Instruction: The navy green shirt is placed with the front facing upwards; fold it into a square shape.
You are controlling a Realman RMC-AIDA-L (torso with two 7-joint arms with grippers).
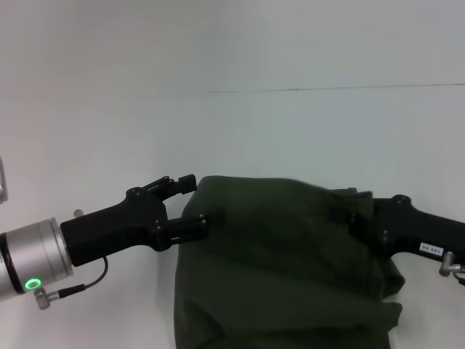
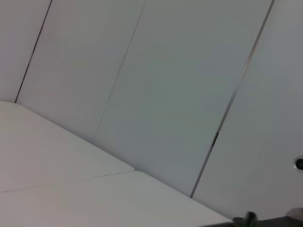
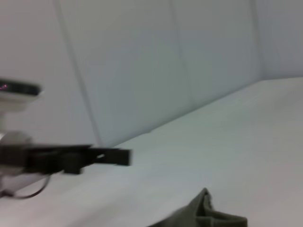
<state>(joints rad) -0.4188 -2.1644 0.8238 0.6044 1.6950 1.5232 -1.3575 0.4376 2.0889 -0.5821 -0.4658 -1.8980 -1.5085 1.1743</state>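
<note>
The navy green shirt [image 1: 276, 269] hangs bunched and lifted off the white table [image 1: 305, 138], plain olive cloth facing me, no lettering showing. My left gripper [image 1: 200, 203] is at the shirt's left upper edge with its two fingers spread, open, the cloth edge just at their tips. On the right, my right gripper [image 1: 347, 215] is buried in the shirt's upper right part, shut on the cloth and holding it up. A corner of the shirt [image 3: 213, 216] shows in the right wrist view, with the left gripper [image 3: 125, 156] farther off and bare. The left wrist view shows table, wall and a bit of the right arm.
White table [image 2: 57, 189] runs back to a pale panelled wall [image 2: 180, 85]. A seam line [image 1: 327, 89] crosses the tabletop far behind the shirt. The left arm's silver cuff with a green light [image 1: 32, 283] sits at the near left.
</note>
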